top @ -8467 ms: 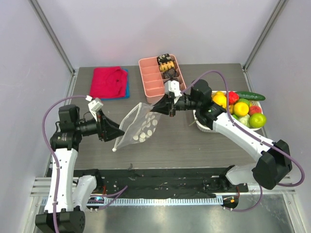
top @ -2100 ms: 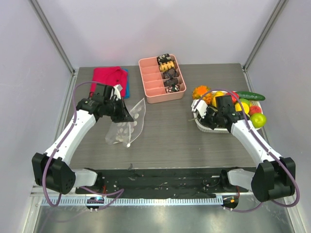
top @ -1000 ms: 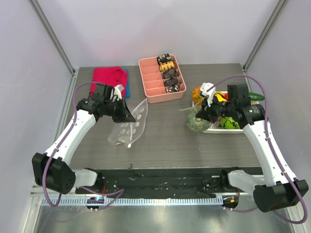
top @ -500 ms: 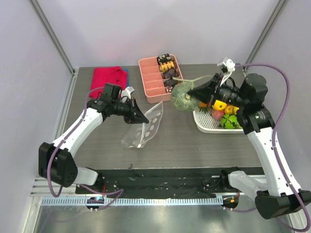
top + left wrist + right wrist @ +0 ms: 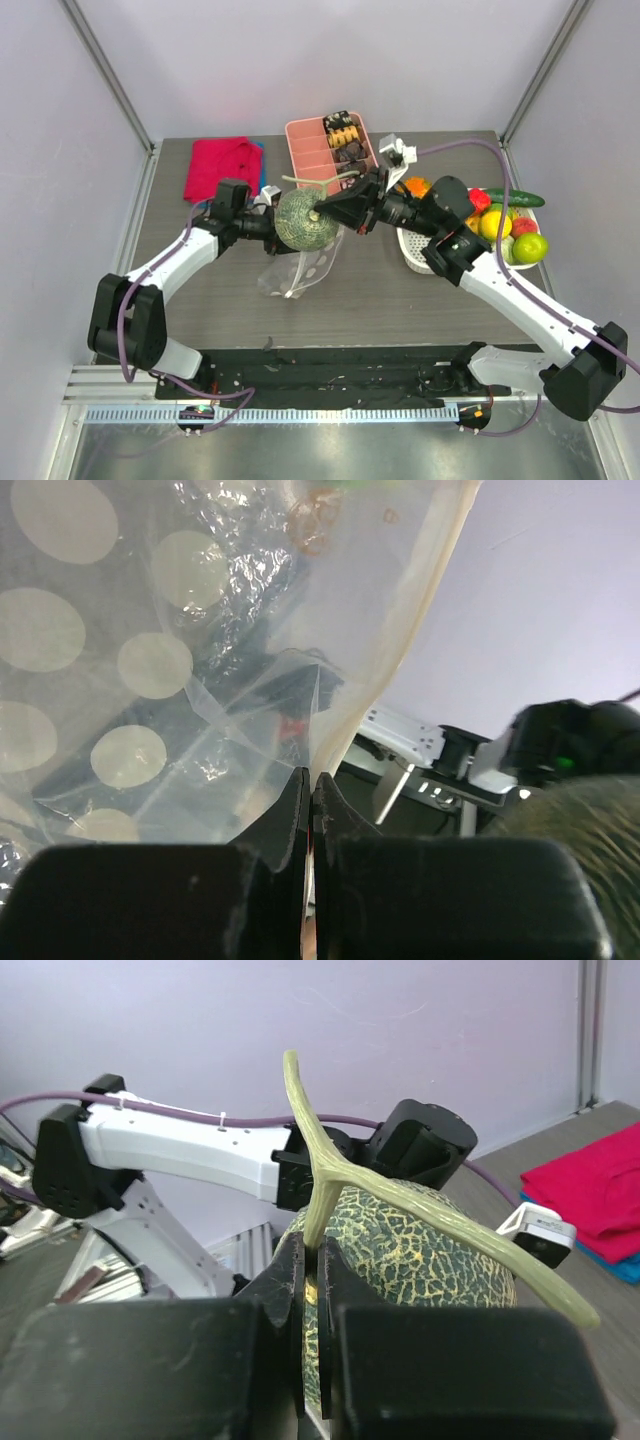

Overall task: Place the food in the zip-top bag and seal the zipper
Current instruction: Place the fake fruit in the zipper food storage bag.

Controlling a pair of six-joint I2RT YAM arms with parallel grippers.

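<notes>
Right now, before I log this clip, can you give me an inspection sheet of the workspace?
Surface: grey wood-grain table; no spills seen.
Job's things: zip-top bag lifted by one pinched edge; netted melon held by its stem at the bag's top.
Clutter: pink tray, red cloth, fruit basket.
Grippers: left gripper shut on the bag's edge; right gripper shut on the melon's stem.
Cables: purple cables loop along both arms.
Surroundings: white walls; metal corner rails; metal frame at the table's front edge.
</notes>
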